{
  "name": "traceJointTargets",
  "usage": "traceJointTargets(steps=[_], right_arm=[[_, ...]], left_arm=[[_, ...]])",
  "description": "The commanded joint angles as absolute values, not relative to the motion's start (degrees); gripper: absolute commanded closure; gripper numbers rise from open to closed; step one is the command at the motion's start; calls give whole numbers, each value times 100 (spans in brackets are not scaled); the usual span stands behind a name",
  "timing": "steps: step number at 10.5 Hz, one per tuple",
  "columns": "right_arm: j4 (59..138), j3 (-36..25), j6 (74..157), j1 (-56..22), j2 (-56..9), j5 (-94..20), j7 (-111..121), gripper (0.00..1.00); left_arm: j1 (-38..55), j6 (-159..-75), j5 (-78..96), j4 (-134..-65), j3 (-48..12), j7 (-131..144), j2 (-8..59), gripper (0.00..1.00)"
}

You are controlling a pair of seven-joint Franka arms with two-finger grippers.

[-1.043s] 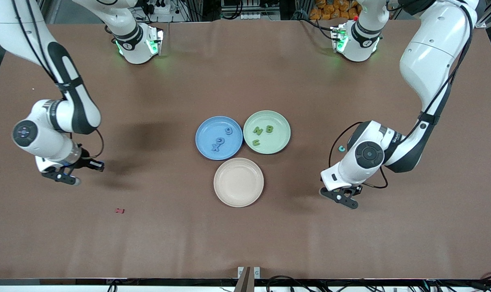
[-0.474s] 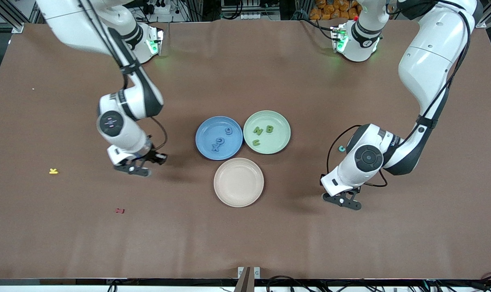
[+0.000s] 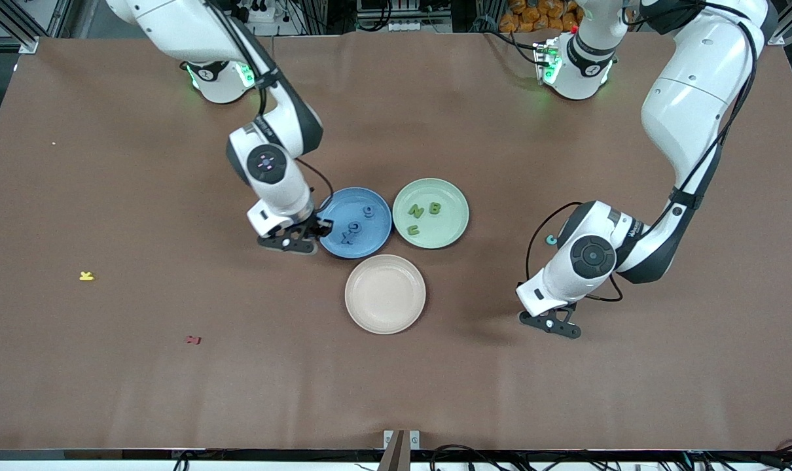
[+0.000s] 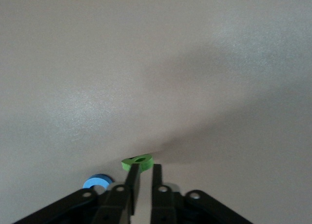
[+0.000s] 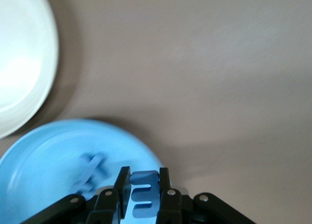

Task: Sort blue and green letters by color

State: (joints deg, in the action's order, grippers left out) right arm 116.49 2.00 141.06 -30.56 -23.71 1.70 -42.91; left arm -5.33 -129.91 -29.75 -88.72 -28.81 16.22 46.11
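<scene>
My right gripper [image 3: 296,245] is over the blue plate's [image 3: 336,247] rim and is shut on a blue letter [image 5: 145,195], held between its fingers [image 5: 142,177] above that plate [image 5: 44,160]. Blue letters [image 3: 351,232] lie in the blue plate. Green letters [image 3: 417,210] lie in the green plate [image 3: 450,195]. My left gripper [image 3: 553,325] is low over the bare table toward the left arm's end. Its fingers [image 4: 146,168] are nearly together and empty, with a green letter [image 4: 129,163] on the table past their tips. A blue ring-shaped letter [image 4: 95,180] lies on the table close by.
An empty beige plate [image 3: 385,324] sits nearer the front camera than the two coloured plates. A yellow K [image 3: 86,276] and a small dark red letter [image 3: 193,339] lie toward the right arm's end. A teal letter [image 3: 551,240] lies beside the left arm.
My right arm has swung from its end of the table to the blue plate's rim, uncovering the yellow K. My left gripper has shifted only slightly.
</scene>
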Motion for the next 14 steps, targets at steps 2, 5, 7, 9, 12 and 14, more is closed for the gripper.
traceJointTargets(steps=[2,5,7,9,12,14], right_arm=[[11751,614,14054,-3243,-2259,132,-5068,48],[11716,633,14071,-3112,-2250,141,-5221,0],[11663,624,14054,-2701,-2224,202,-5107,0],[11541,624,14045,-1859,-2232,220,-4216,0],[11461,536,14045,-856,-2241,229,-3097,0],[11452,545,14019,-127,-2259,246,-2176,0]], left_arm=[[-492,-12990,-2892,-8772,-2865,1723,4632,100],[-510,-12990,-2900,-8763,-2865,1714,4562,100],[-501,-12955,-2900,-8754,-2874,1705,4466,100],[-518,-12894,-2892,-8763,-2909,1714,4456,100],[-527,-12824,-2883,-8763,-2918,1714,4412,53],[-580,-12823,-2900,-8789,-2918,1574,4438,0]])
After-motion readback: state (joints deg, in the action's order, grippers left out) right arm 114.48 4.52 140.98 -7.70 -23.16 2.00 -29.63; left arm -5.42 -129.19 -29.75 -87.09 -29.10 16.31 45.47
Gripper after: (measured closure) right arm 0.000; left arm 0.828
